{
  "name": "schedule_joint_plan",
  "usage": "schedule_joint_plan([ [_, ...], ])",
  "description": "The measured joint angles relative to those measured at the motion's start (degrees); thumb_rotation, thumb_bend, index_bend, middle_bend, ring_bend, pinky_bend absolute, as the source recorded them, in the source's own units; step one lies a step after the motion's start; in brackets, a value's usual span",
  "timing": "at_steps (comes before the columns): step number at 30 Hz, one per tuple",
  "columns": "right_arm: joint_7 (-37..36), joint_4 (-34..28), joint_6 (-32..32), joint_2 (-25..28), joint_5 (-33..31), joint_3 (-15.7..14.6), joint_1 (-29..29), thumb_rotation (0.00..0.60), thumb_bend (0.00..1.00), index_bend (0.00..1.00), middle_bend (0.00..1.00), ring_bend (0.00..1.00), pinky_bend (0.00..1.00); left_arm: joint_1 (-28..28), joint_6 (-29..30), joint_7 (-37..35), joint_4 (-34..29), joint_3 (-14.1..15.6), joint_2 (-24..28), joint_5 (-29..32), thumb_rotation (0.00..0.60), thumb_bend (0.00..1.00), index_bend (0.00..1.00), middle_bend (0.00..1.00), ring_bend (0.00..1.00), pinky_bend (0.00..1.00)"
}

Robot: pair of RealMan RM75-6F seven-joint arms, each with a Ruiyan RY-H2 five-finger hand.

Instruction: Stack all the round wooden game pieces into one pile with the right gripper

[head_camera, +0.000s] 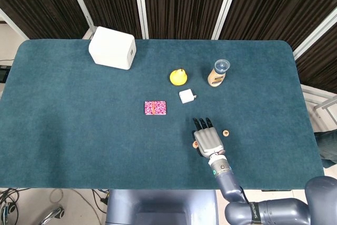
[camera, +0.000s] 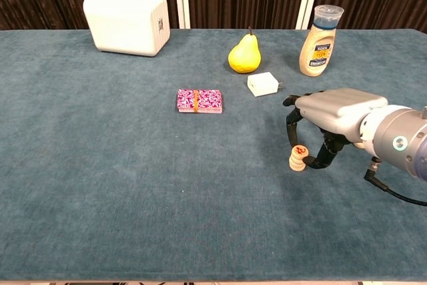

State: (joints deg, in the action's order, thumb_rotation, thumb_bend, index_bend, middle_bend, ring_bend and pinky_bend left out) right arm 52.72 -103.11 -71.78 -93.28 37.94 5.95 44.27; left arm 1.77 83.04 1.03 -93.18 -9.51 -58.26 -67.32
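Teal felt table, near-right area: stacked wooden game pieces stand under the right hand, whose curled fingers bracket the top piece; actual grip cannot be confirmed. One loose piece lies just right of the hand.

The right hand arches over a short stack of round wooden game pieces on the teal tabletop, its dark fingers curled down beside it. Behind stand a pear, a sauce bottle and a white box.
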Motion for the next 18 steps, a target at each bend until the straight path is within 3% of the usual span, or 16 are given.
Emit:
schedule_joint_plan([
  [13,-0.19,-1.46,-0.61,1.01,0.45,0.0,-0.14,0.6,0.4,0.45,0.0,0.0,0.0,0.02,0.08,0.21,-0.11,0.07,-0.05,-0.13,0.6,0.09,0.0,0.0,0.0,0.05],
  [18,-0.41,-2.11,-0.77,2.1,0.32,0.73,-0.06,0.6,0.4,0.37,0.0,0.0,0.0,0.0,0.11,0.26,-0.1,0.01,-0.03,0.02,0.6,0.09,0.0,0.0,0.0,0.05],
])
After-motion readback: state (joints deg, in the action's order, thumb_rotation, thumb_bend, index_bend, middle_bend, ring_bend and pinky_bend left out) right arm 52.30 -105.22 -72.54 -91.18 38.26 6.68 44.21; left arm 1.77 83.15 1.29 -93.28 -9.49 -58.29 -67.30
